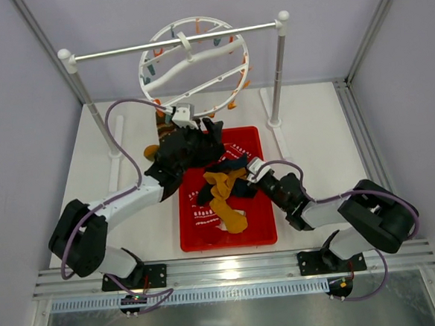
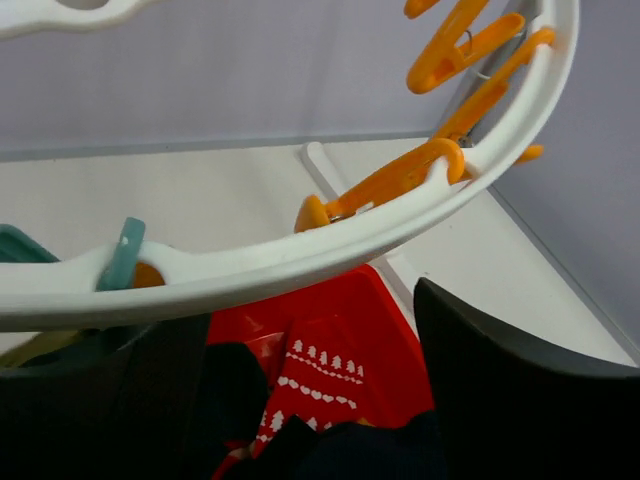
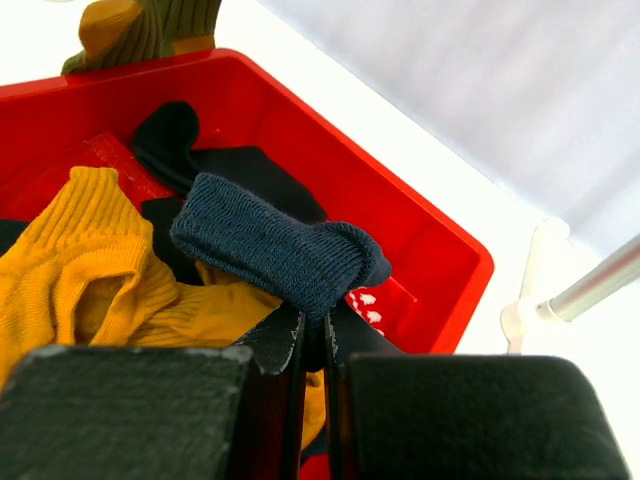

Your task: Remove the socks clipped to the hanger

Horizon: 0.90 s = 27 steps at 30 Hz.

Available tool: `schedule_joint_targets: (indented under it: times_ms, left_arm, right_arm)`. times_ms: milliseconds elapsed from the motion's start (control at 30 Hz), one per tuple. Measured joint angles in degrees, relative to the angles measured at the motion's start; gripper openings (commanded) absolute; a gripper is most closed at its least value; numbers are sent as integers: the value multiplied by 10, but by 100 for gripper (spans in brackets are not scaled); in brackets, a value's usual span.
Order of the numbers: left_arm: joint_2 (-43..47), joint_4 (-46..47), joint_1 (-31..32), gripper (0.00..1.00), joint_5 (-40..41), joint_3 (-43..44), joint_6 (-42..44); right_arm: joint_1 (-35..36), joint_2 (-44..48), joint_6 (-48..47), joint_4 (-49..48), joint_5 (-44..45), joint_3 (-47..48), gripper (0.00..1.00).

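The white ring hanger point(image 1: 193, 64) hangs from the silver bar, with orange clips point(image 2: 385, 185) and a teal clip point(image 2: 120, 255) on its rim point(image 2: 300, 255). My left gripper point(image 1: 180, 109) is at the ring's lower edge. Its dark fingers point(image 2: 520, 390) stand wide apart and open, just under the rim, with nothing between them. A brown-olive sock point(image 1: 163, 129) with a mustard toe dangles beside it. My right gripper point(image 3: 312, 335) is shut on a navy sock point(image 3: 275, 245) over the red tray point(image 1: 261, 227). A mustard sock point(image 3: 90, 260) and a black sock point(image 3: 175, 140) lie in the tray.
The silver bar point(image 1: 179, 42) rests on two white-capped posts point(image 1: 278, 69) behind the tray. A red sock with a white pattern point(image 2: 320, 375) lies in the tray. Grey walls close in the white table on three sides.
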<state>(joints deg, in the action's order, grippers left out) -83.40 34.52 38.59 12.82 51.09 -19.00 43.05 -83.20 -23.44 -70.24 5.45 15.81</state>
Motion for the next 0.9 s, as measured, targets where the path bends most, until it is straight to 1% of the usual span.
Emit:
schedule_joint_targets:
  times_ms: [33,67,200,333,567,733,833,900]
  left_arm:
    - [4,0,0,97,0,-5,-1]
    - [9,-1,0,100,-2,-12,0]
    - [38,-9,1,99,-3,-39,-1]
    - [75,-45,4,100,-9,-50,5]
    - [197,-100,16,99,-35,-114,15]
    - [292,-128,19,100,-25,-159,11]
    - [337,-130,19,100,5,-183,10]
    - [352,-131,19,100,28,-190,10]
  right_arm:
    - [1,9,0,0,3,-5,8]
    - [3,18,0,0,7,-11,8]
    - [14,86,0,0,18,-35,7]
    - [29,167,0,0,27,-39,8]
    - [78,290,-4,4,49,-49,8]
    - [90,354,11,77,61,-36,8]
    - [91,372,29,163,63,-7,9]
    - [91,371,43,228,64,24,10]
